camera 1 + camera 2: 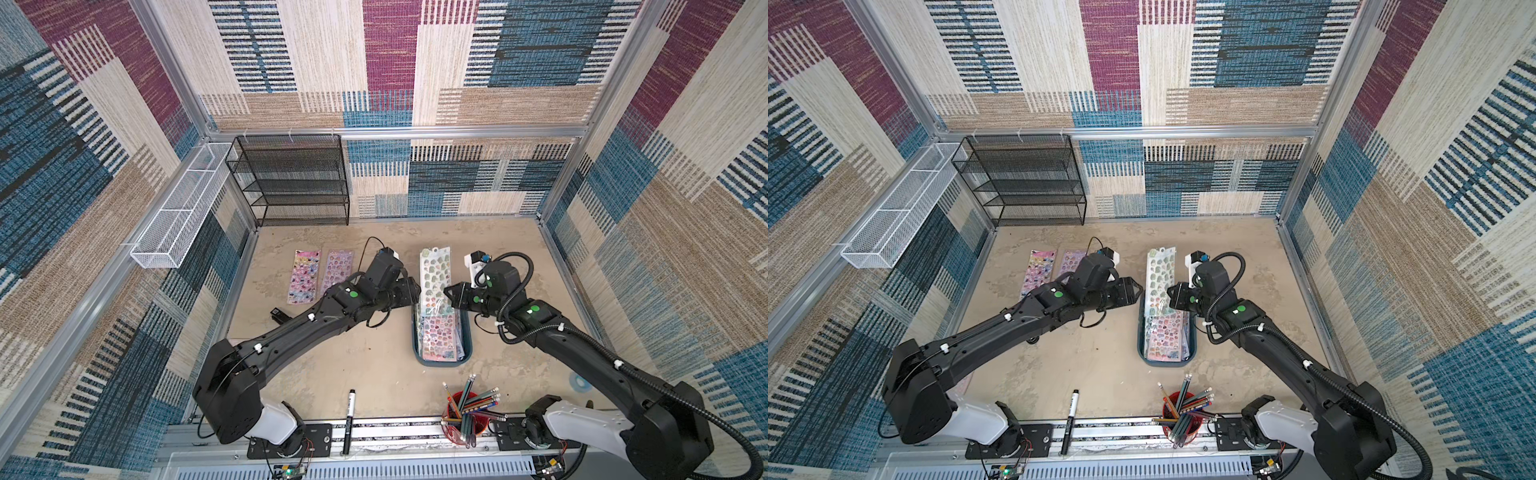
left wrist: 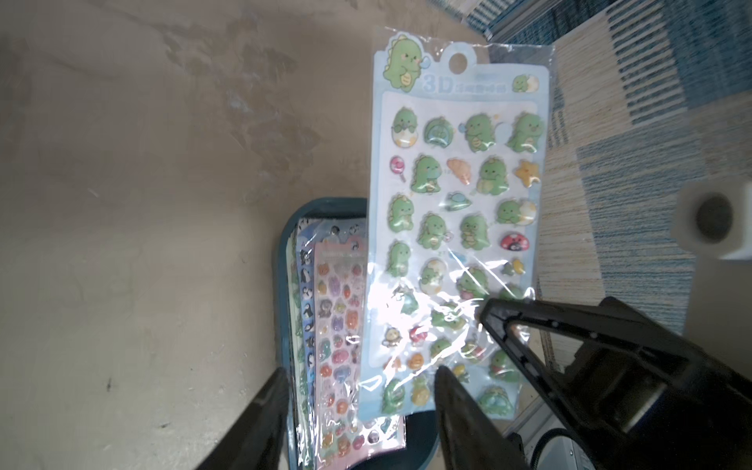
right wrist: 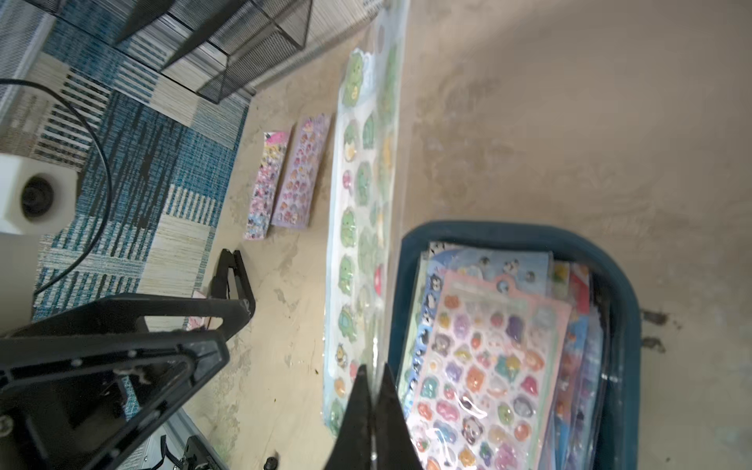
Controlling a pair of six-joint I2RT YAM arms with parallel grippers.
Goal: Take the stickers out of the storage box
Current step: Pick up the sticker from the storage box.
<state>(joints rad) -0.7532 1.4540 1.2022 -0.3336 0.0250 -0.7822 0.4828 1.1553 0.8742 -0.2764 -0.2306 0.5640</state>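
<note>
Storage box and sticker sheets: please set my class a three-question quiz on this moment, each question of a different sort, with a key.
1. True or false: the right pincer is shut on the edge of the green dinosaur sheet.
2. The top sheet of those lying in the storage box has a border that is: A pink, B black, C orange.
3. Fill the gap: the jaws of the left pincer stand ____.

Key: 1 true; 2 A; 3 open.
</note>
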